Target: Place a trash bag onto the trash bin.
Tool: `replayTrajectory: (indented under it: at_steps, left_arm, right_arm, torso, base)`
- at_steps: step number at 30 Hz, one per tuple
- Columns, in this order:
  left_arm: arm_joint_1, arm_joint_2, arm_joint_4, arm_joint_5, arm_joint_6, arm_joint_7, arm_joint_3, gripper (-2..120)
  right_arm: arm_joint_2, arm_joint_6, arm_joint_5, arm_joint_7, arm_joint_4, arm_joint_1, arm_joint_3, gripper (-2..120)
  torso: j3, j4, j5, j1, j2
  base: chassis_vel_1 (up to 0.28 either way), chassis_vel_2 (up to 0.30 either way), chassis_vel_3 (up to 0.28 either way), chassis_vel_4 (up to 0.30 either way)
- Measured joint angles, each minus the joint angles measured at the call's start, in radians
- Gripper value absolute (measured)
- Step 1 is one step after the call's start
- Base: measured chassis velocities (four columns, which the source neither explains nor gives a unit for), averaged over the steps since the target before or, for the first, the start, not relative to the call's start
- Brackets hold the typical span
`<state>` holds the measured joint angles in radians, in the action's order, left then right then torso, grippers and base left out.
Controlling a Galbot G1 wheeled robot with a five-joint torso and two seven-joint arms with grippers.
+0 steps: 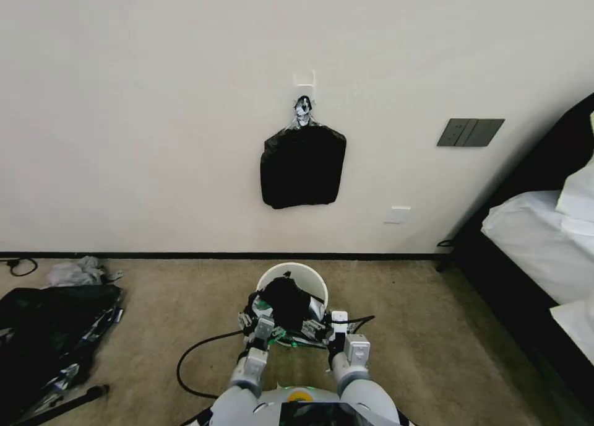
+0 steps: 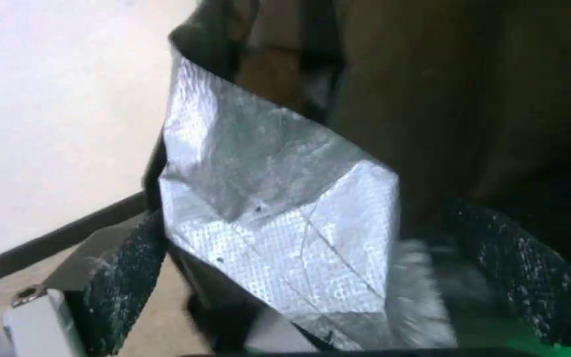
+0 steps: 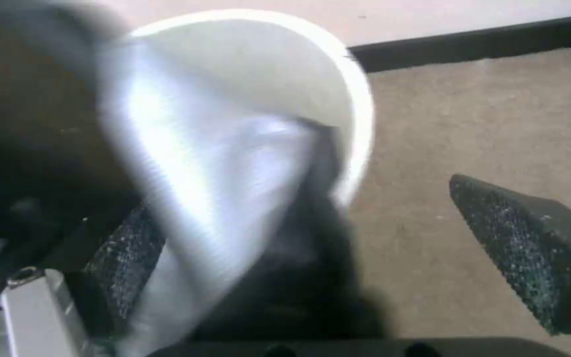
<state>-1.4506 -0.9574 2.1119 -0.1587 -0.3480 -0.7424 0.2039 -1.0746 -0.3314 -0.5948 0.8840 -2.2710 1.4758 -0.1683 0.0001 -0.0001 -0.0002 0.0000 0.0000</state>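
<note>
Two grippers meet low in the head view, at the near rim of the bin (image 1: 315, 278), which stands on the carpet (image 1: 402, 352) before the wall (image 1: 154, 135). The left gripper (image 1: 263, 322) and the right gripper (image 1: 323, 330) flank the bag (image 1: 286, 302), a dark bunch that sits over the bin's near side and covers part of its mouth. From here their fingers are too small and too crowded by the plastic to judge. A flat black bundle (image 1: 302, 166) hangs on the wall above, and a dark heap (image 1: 52, 333) lies on the floor to the left.

In the left wrist view the left gripper (image 2: 325, 277) is spread wide, one finger (image 2: 124, 277) at each side, with a shiny fold of the bag (image 2: 279, 218) lying between them. Whether the pads press the plastic cannot be told; the lower part of the fold is blurred.

In the right wrist view the right gripper (image 3: 338, 258) is also spread wide. One finger (image 3: 530, 248) stands free over the carpet (image 3: 471, 129), the other is half hidden behind the bag (image 3: 206, 163), which drapes blurred against the bin's (image 3: 358, 114) rim. A grasp cannot be made out.
</note>
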Motion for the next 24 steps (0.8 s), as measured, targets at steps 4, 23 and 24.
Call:
replayTrajectory:
  at_steps: [4, 23, 24]
  left_arm:
    - [-0.010, 0.010, -0.004, -0.002, -0.003, -0.002, -0.073, 100]
    - [-0.118, 0.043, 0.077, 0.013, 0.034, 0.049, -0.135, 100]
    - [-0.135, 0.044, 0.082, 0.019, 0.034, 0.049, -0.109, 100]
  right_arm:
    - [0.038, -0.002, -0.008, 0.011, 0.000, 0.005, 0.064, 100]
    - [0.112, -0.009, -0.041, -0.009, -0.038, -0.001, 0.099, 100]
    - [0.117, -0.009, -0.042, -0.013, -0.047, 0.005, 0.101, 100]
  torso:
    - [0.000, 0.0000, 0.0002, 0.000, 0.000]
    - [0.000, 0.0002, 0.0001, 0.000, 0.000]
    - [0.000, 0.0001, 0.0003, 0.000, 0.000]
  base:
    - [0.000, 0.000, 0.000, 0.000]
    - [0.000, 0.000, 0.000, 0.000]
    - [0.000, 0.000, 0.000, 0.000]
